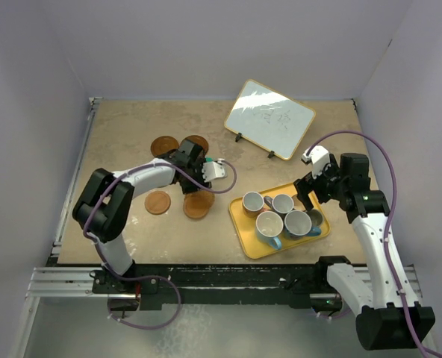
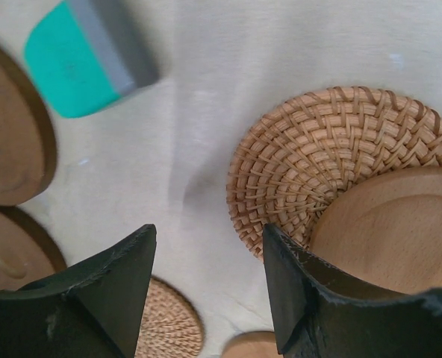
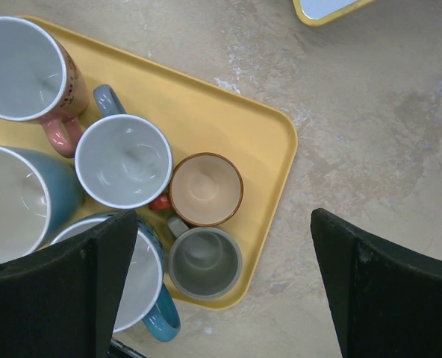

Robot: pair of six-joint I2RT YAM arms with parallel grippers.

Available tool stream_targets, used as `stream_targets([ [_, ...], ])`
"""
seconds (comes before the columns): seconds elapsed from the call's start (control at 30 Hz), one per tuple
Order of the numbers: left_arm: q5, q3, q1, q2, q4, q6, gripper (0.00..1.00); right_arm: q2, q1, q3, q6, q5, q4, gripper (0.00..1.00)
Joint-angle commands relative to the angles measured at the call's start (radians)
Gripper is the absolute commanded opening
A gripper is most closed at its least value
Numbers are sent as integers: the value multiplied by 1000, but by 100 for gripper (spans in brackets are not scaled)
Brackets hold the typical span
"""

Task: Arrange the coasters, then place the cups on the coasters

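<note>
Left gripper [image 2: 206, 242] above coasters [image 2: 303, 164], right gripper [image 3: 222, 224] above cups [image 3: 124, 160].
Left half-open, right wide, both empty; 6 cups sit in the tray [image 3: 228, 112].

Woven coaster [image 2: 303, 156] partly beneath wooden coaster [image 2: 400, 231]; teal block [image 2: 79, 60] edge-cropped.

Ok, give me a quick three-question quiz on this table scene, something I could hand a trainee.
1. True or false: every cup in view sits in the yellow tray.
2. Pick one. The right gripper is: A) open and holding nothing; B) shut on a cup; C) carrying a coaster.
3. Fill in: in the left wrist view, the smooth wooden coaster lies partly on top of a ___ coaster.
Key: 1 true; 2 A; 3 woven, the woven coaster.
</note>
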State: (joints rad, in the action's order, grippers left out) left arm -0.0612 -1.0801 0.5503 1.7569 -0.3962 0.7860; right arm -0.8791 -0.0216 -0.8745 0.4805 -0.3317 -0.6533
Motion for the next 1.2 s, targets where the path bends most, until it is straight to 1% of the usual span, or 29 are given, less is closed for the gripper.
stream_targets([
  [0.0, 51, -53, -68, 58, 43, -14, 56, 0, -4, -2, 14, 0, 6, 100],
  [0.13, 60, -77, -111, 86, 46, -8, 56, 0, -5, -1, 15, 0, 6, 100],
  [0.37, 75, -119, -141, 132, 45, 2, 55, -1, -5, -1, 14, 2, 5, 100],
  [0.8, 93, -146, -151, 165, 36, 10, 55, -5, -4, -3, 14, 2, 6, 100],
  [1.17, 97, -182, -154, 217, 56, -54, 55, -4, -5, -2, 14, 2, 6, 100],
])
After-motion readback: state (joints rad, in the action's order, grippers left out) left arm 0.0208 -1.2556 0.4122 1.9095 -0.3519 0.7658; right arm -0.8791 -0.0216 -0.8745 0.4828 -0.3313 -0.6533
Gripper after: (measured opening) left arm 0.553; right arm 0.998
